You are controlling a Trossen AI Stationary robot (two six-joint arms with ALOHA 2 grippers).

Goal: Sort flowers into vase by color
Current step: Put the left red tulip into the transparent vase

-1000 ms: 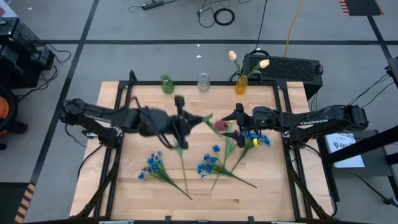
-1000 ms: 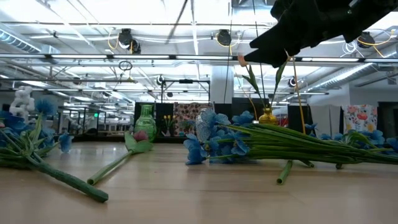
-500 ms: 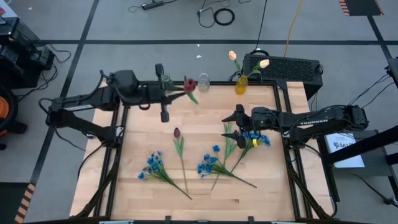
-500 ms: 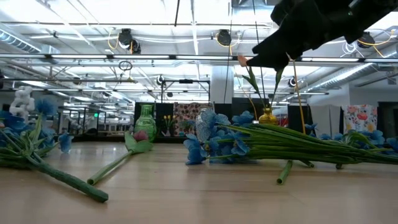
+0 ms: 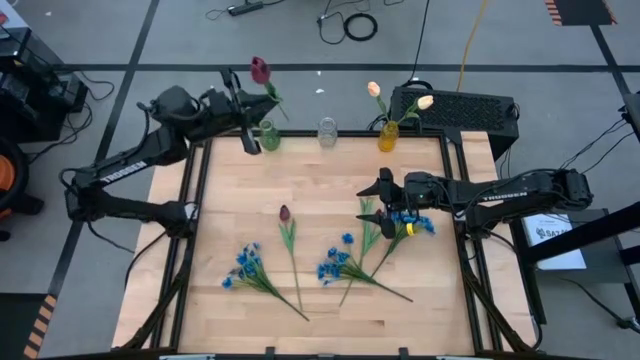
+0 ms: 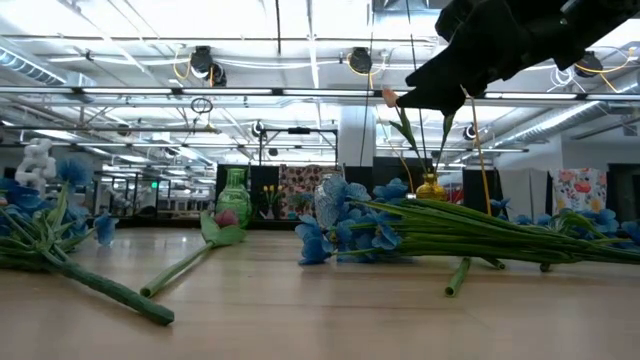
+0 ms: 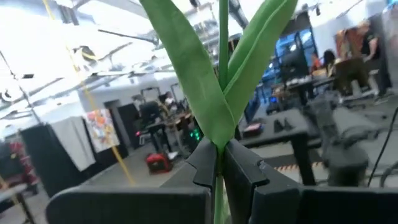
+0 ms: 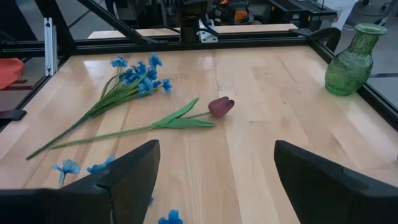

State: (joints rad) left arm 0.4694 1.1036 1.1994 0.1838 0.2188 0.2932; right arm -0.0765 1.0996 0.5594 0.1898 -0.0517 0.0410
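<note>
Gripping smooth green stem (image 7: 219,93), L fingers (image 7: 245,171) over ribbed glass vase (image 5: 268,135).

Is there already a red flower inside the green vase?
No, the green vase stands empty; one dark red tulip lies on the table.

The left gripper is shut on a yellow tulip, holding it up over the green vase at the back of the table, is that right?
Not quite: the flower is a dark red tulip, not a yellow one. The high view shows the left gripper shut on its stem above the green vase at the back of the table. The peach tulips already stand in the yellow vase.
</note>
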